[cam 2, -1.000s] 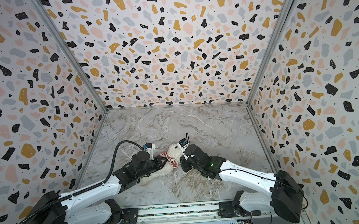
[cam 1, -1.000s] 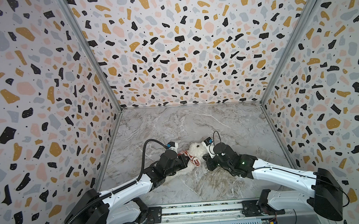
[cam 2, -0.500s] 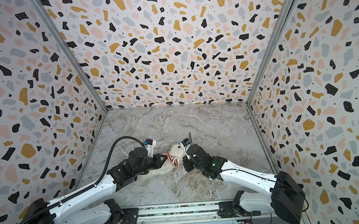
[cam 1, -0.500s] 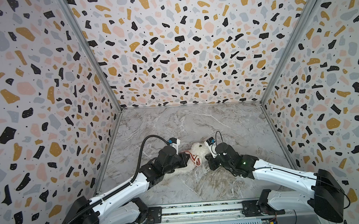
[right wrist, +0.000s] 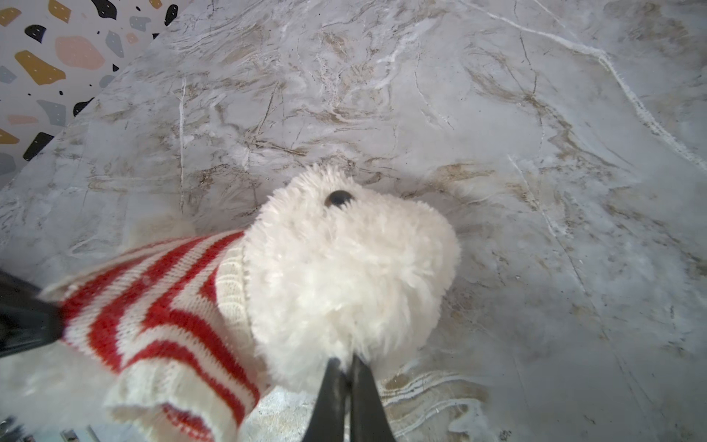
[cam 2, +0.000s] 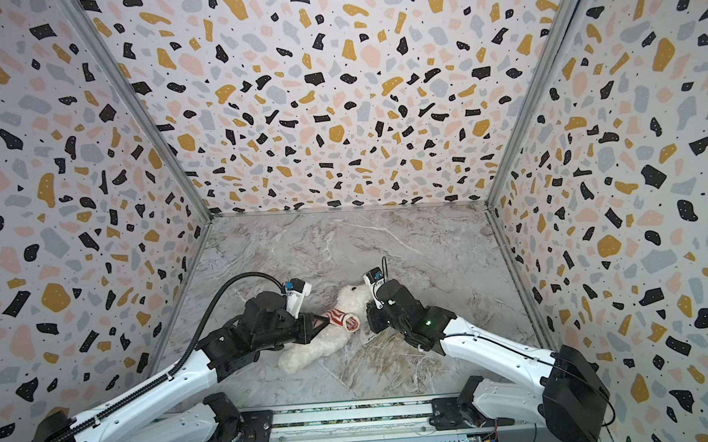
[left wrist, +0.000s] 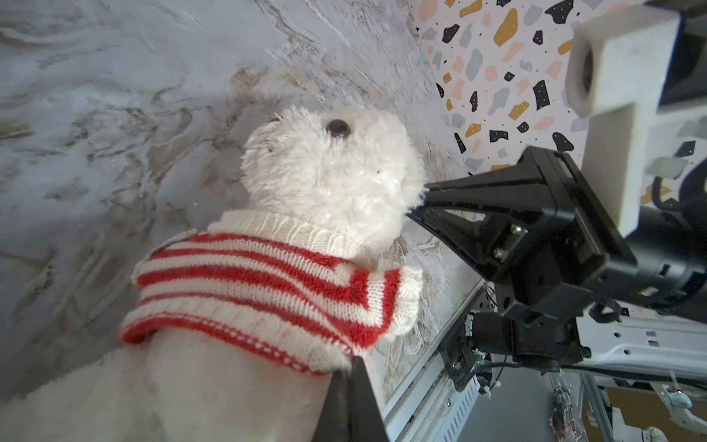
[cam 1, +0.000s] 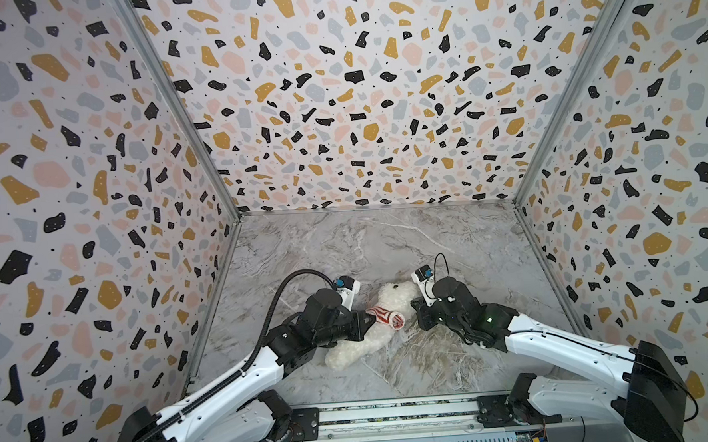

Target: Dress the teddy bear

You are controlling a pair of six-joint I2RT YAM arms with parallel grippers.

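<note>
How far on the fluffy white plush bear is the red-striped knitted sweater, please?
Partly on: sweater circles neck and chest, hem bunched high; bear bare below.

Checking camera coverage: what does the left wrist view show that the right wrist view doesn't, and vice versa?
Only left wrist: the right gripper side-on, tip in the bear's head fur, plus the front rail. Only right wrist: the left gripper, a dark blur at the sweater's edge. Both: bear's head, striped sweater round its chest, marble table, own shut fingers in the foreground.
</note>
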